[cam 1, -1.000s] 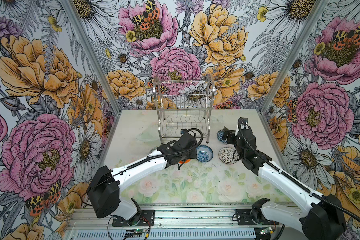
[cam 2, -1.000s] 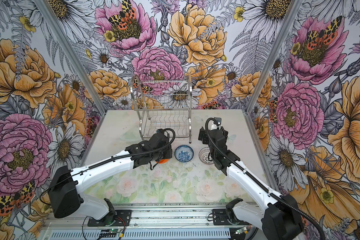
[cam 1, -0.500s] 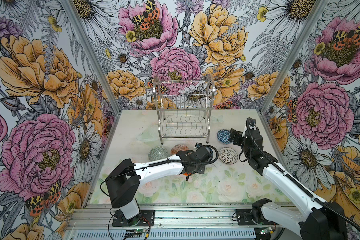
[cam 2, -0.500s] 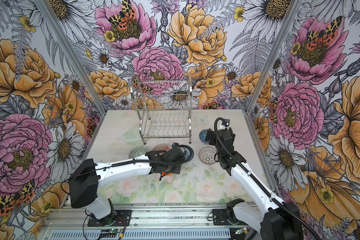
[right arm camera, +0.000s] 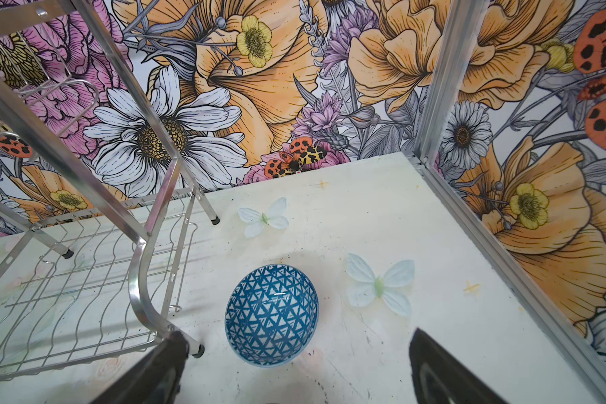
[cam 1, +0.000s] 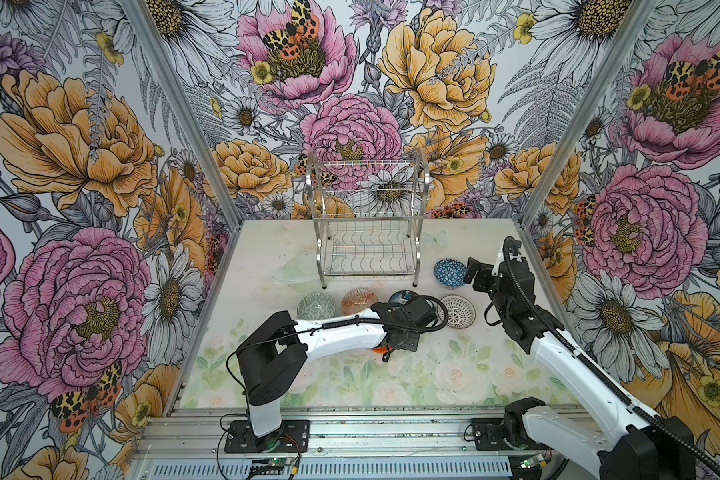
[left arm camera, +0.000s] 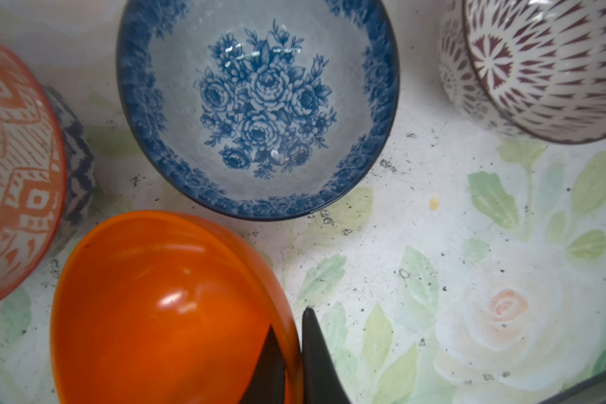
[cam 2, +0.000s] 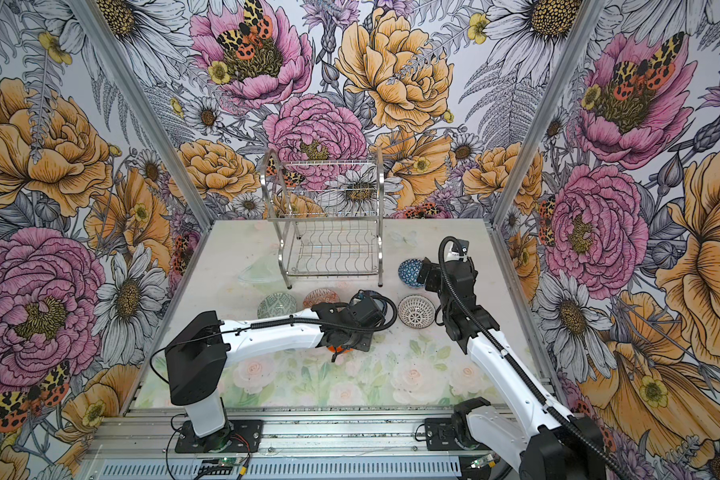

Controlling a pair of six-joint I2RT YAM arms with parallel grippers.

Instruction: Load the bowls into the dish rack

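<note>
The silver dish rack (cam 1: 368, 232) (cam 2: 333, 232) stands at the back with both tiers bare. In front of it lie a grey-green bowl (cam 1: 316, 305), an orange-white bowl (cam 1: 358, 301), a blue floral bowl (left arm camera: 259, 108) and a black-white bowl (cam 1: 457, 311). My left gripper (left arm camera: 291, 335) is shut on the rim of a plain orange bowl (left arm camera: 161, 307), one finger inside and one outside. The bowl hangs low and tilted under the wrist (cam 1: 381, 350). My right gripper (right arm camera: 296, 337) (cam 1: 469, 272) stands wide open just short of a blue triangle-patterned bowl (right arm camera: 272, 314) (cam 1: 449, 273).
The rack's near right leg (right arm camera: 198, 349) stands close to one right finger (right arm camera: 175, 353). Papered walls with metal corner posts (cam 1: 558, 166) close in the table (cam 1: 454, 374) on three sides. The left arm (cam 1: 341, 332) lies across the table's middle.
My left arm has carried the orange bowl towards the front and right, uncovering the grey-green and orange-white bowls. My right gripper has shifted a little right, staying open by the blue triangle bowl.
</note>
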